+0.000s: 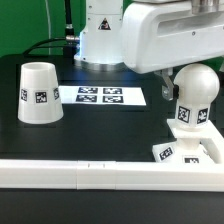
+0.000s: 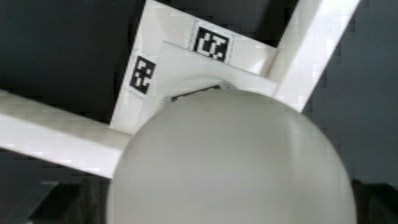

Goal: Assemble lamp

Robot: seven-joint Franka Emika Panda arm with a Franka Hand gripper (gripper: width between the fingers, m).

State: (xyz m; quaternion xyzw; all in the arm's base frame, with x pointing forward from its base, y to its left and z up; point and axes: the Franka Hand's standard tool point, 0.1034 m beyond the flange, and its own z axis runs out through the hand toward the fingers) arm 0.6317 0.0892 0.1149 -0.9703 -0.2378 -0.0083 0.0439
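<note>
Jaws are partly in sight below the white arm point(image 1: 170, 40), and they are wide open and hold nothing that shows. Below, the bench point(image 1: 100, 125) is black. On it stands the shade point(image 1: 39, 92), well apart from the bulb point(image 1: 192, 95), which stands on the base point(image 1: 180, 152) by the rail point(image 1: 90, 175). Tags board point(image 1: 103, 96) lies flat.

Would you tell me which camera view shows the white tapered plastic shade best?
The exterior view: the white tapered plastic shade stands whole on the black table, on that view's left, one tag facing the camera. The wrist view does not show it; the round white bulb fills it.
</note>
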